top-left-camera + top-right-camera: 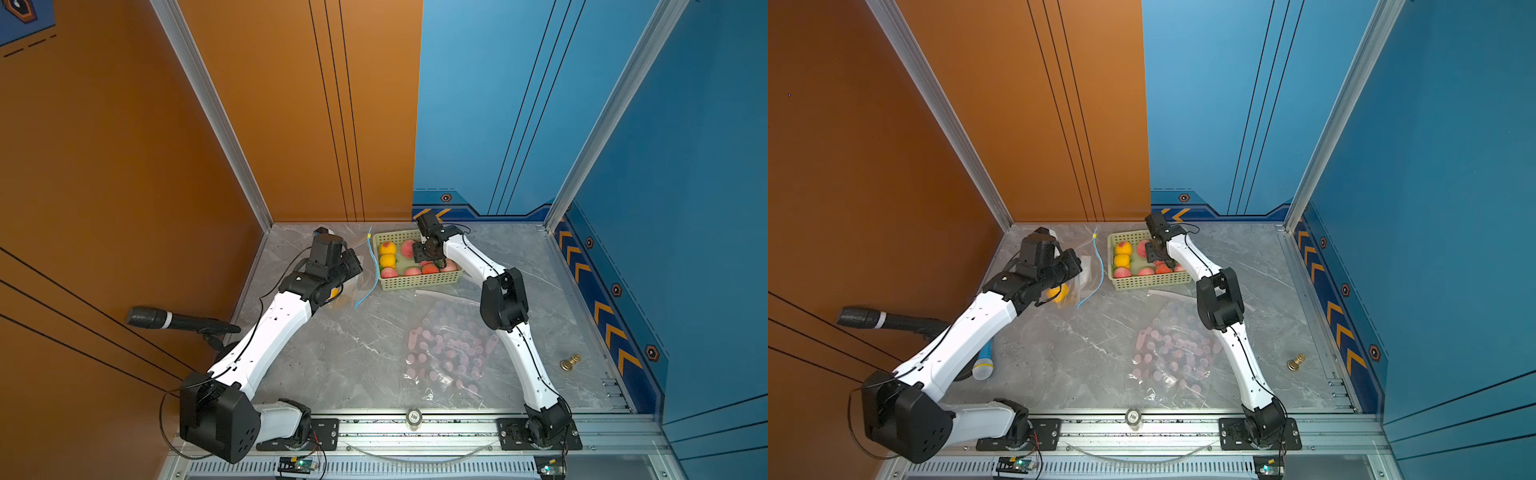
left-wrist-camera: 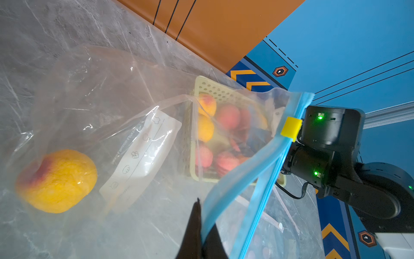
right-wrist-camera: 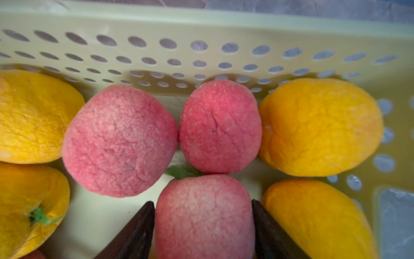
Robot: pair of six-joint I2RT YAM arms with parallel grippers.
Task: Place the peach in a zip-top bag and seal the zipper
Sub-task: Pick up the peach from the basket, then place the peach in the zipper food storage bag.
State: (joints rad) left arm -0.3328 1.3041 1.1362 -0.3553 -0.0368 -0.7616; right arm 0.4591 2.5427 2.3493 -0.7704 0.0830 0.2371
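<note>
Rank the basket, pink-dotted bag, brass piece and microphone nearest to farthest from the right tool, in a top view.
1. Basket: the right tool is inside it.
2. Pink-dotted bag: mid-table.
3. Brass piece: right edge.
4. Microphone: far left.

This is a robot lab, more exactly a closed test booth. Two white arms, the left arm and the right arm, are bolted to a metal rail at one edge of a marble-look table. Bare circuit boards with lit lamps and loose wires sit beside the rail. The walls are printed panels, an orange wall and a blue wall, held by aluminium posts. A microphone sits on a mount beside the orange wall. The peaches in the basket have a foam-like skin, like props
</note>
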